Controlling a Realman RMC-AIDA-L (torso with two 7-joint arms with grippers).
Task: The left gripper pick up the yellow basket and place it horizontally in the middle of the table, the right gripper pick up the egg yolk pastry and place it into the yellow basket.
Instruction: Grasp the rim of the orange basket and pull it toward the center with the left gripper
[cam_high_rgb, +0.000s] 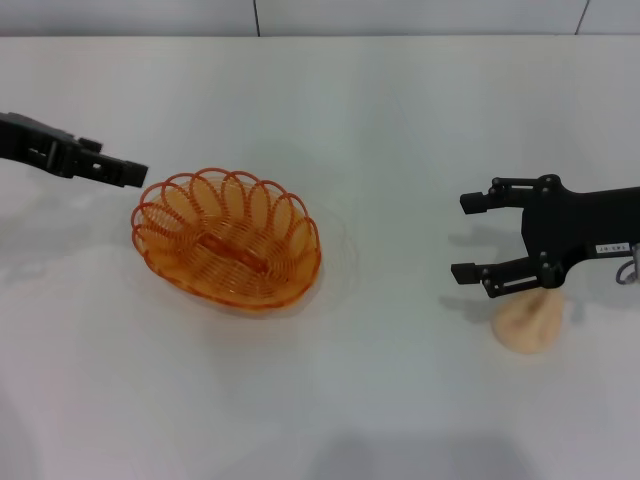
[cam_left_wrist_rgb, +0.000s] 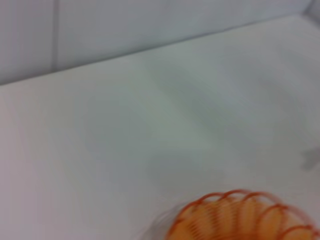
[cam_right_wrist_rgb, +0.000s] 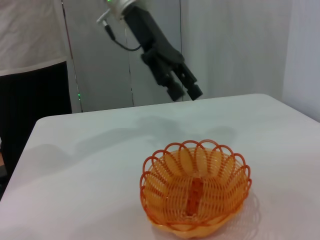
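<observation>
Fingers of the right gripper (cam_high_rgb: 468, 235) spread wide, empty, poised close to the egg yolk pastry (cam_high_rgb: 530, 322), which lies on the table (cam_high_rgb: 400, 120) well right of the yellow basket (cam_high_rgb: 228, 238). Left gripper (cam_high_rgb: 137, 172) fingers wide open, empty, raised just left of the basket's rim.

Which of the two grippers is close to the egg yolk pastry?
The right gripper, the black claw with the small white label: it hovers open close to the egg yolk pastry. The left gripper is beside the yellow basket, far from the pastry.
</observation>
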